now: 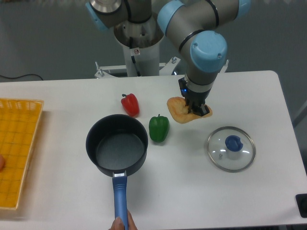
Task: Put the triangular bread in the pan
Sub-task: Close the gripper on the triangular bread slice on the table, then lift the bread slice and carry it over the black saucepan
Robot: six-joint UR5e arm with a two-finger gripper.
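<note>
The triangular bread [178, 110] is a flat golden-brown pastry right of the table's middle. My gripper [196, 108] comes straight down on its right part, with the dark fingers closed against it. The bread may be at the table top or above it; I cannot tell which. The pan [116, 145] is a small black saucepan with a dark grey, empty inside, to the front left of the bread. Its long blue handle [120, 196] points toward the front edge.
A green pepper [159, 128] stands between the bread and the pan, and a red pepper [130, 104] is behind the pan. A glass lid with a blue knob [231, 147] lies at the right. A yellow basket [17, 148] is at the left edge. A human hand [121, 224] touches the handle's end.
</note>
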